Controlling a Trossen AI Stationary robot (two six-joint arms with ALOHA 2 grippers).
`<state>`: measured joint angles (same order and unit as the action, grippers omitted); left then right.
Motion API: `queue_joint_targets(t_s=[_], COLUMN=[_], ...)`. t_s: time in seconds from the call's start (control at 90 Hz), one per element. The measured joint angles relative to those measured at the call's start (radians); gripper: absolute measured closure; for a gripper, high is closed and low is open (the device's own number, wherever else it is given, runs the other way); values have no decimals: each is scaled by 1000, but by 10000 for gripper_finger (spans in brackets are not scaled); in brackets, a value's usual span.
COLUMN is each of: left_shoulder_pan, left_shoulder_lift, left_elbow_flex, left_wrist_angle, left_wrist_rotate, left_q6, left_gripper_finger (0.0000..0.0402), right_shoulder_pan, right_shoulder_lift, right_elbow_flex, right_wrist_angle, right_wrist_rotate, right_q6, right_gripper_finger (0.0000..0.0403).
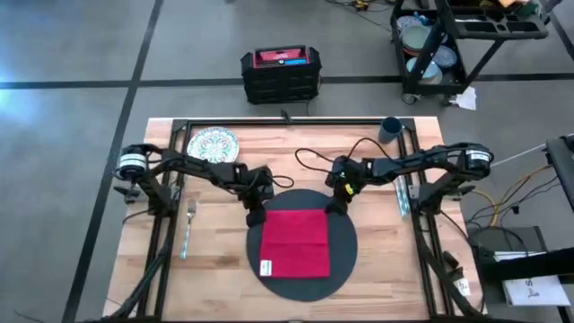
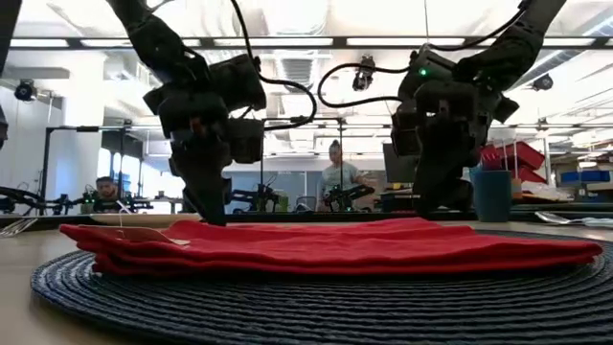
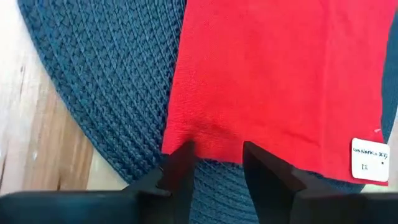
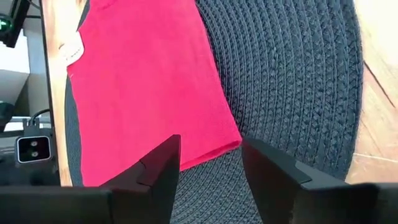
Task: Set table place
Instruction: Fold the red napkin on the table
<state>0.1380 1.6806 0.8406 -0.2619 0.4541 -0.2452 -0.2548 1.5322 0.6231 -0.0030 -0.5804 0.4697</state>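
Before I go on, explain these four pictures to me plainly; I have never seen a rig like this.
Two dark robot arms work at a wooden table. One picture looks down from above, one looks level across the tabletop, and two come from cameras on the arms' wrists. In the middle lies a round dark mat with a folded red napkin on it. The left gripper and right gripper are both open at the napkin's far corners, holding nothing. A patterned plate, a fork and a blue cup wait off the mat.
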Motion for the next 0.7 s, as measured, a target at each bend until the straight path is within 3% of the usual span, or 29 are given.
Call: queue_joint_targets(t_s=[0.322,0.7], left_shoulder_pan=[6,19], left_shoulder_lift=[-79,-80], left_elbow_flex=[2,3], left_wrist_angle=[-15,-22], left_wrist_rotate=[-48,-55], left_q6=[-14,-10], left_gripper_finger=[286,286], right_shoulder_pan=[-14,-3], right_shoulder_lift=[1,83], right_elbow_flex=[0,13], right_wrist_angle=[1,15], right_wrist_rotate=[-4,-24], right_q6=[-9,-9], right_gripper_finger=[254,253])
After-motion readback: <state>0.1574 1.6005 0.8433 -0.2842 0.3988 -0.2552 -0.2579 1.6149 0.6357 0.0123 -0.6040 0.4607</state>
